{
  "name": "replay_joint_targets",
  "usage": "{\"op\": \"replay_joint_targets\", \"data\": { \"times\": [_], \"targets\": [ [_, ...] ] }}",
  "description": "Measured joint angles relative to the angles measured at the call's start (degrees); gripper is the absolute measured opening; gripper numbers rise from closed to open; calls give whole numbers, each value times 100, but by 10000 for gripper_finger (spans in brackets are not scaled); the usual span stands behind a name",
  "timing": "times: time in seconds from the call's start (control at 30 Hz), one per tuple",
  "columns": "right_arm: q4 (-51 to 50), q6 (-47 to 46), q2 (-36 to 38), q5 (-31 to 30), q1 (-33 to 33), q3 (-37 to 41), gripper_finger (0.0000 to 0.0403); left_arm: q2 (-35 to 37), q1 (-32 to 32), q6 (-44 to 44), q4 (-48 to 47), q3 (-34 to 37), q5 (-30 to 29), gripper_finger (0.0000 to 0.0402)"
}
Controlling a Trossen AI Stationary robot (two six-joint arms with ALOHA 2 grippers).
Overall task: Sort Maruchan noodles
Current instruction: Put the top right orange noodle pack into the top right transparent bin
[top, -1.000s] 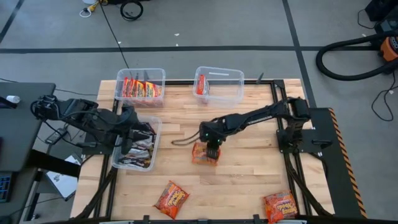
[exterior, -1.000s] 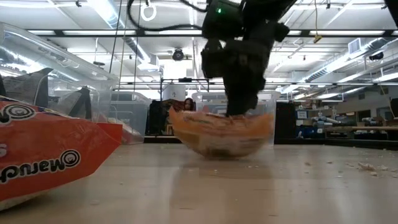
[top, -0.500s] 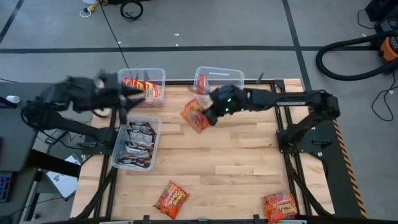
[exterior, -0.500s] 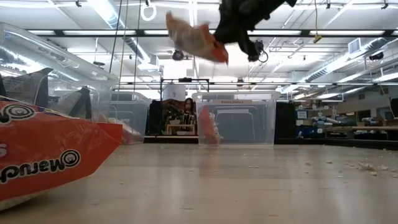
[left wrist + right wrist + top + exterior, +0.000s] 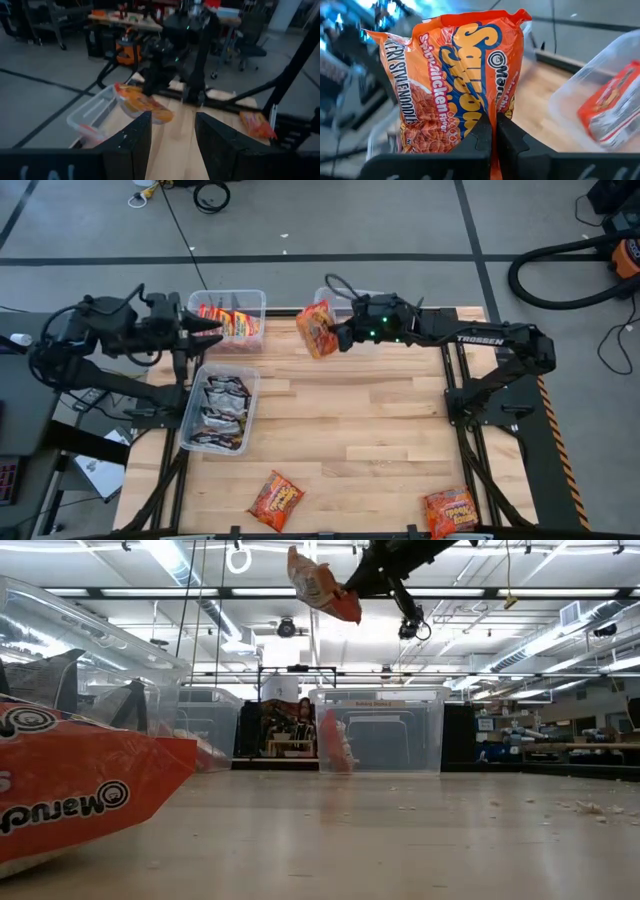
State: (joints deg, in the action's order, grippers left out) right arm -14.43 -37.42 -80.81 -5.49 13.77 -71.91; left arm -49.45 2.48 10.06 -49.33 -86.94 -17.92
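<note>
An orange Maruchan noodle packet (image 5: 317, 328) hangs high in the air beside the far-middle clear bin (image 5: 372, 308), with my right gripper (image 5: 338, 340) shut on it. It also shows high up in the low view, as the orange packet (image 5: 322, 582). That bin holds one orange-red packet (image 5: 612, 107). My left gripper (image 5: 172, 145) is open and holds nothing; it hovers above the far-left bin (image 5: 228, 315), which holds red-yellow packets. Silver-black packets lie in the near-left bin (image 5: 220, 408). Two orange packets (image 5: 275, 500) (image 5: 450, 512) lie flat on the table near its front edge. My right gripper pinches the packet's end edge (image 5: 492, 116) between its two fingers (image 5: 481, 134). The fingers come nearly level from the table's right, slanting a little down. The packet juts out beyond the fingers toward the left, tilted and lifted clear of the table.
The light wooden tabletop (image 5: 380, 420) is bare in its middle and on its right. A black frame rail (image 5: 462, 395) runs along the right side. In the low view an orange packet (image 5: 80, 790) fills the near left foreground. A vacuum hose (image 5: 560, 265) lies on the floor beyond.
My right gripper has lifted the orange packet off the middle of the table. It has carried it up and toward the far edge, next to the far-middle bin, rolling so the packet tips up. My left gripper has risen from the near-left bin and swung toward the far-left bin.
</note>
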Motion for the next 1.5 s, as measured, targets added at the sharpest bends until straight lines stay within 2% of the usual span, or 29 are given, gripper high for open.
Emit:
{"op": "replay_joint_targets", "data": {
  "times": [0.1,0.23,0.4,0.5,0.63,0.83,0.9,1.0,1.17,1.27,1.37,1.4,1.43,1.5],
  "targets": [
    [-275,-111,-18,-297,24,-248,13,8,-2,-22,220,-55,3,155],
    [-1270,130,-226,-1072,-78,-986,13,2,-2,-225,320,-196,-2,155],
    [-2266,97,-709,-1697,-37,-1898,13,6,-2,-417,313,-201,205,155],
    [-2846,-206,-1109,-2069,52,-2344,13,14,-2,-608,316,-201,462,155],
    [-3391,-1023,-1635,-2490,211,-2699,13,127,-2,-695,269,-199,492,155],
    [-4105,-1956,-2242,-2567,591,-2748,13,324,-1,-926,-220,-201,391,155],
    [-4625,-2194,-2425,-2431,706,-2748,13,384,-2,-923,-383,-199,310,155],
    [-5435,-2524,-2643,-2614,809,-2746,13,419,-2,-842,-546,-199,287,155],
    [-5809,-2553,-2676,-2575,1012,-2750,13,409,-2,-916,-671,-195,278,155],
    [-6179,-2576,-2651,-2479,1114,-2814,13,281,-7,-923,-478,-159,-298,155],
    [-6912,-2582,-2656,-2584,1203,-3170,13,72,-20,-932,-315,178,-1359,155],
    [-7146,-2564,-2660,-2636,1238,-3339,13,-5,-68,-957,-193,371,-1502,156],
    [-7372,-2559,-2660,-2676,1272,-3508,13,-87,-124,-974,-54,604,-1485,156],
    [-7607,-2534,-2657,-2675,1361,-3837,13,-194,-279,-939,432,1087,-1018,159]
  ]
}}
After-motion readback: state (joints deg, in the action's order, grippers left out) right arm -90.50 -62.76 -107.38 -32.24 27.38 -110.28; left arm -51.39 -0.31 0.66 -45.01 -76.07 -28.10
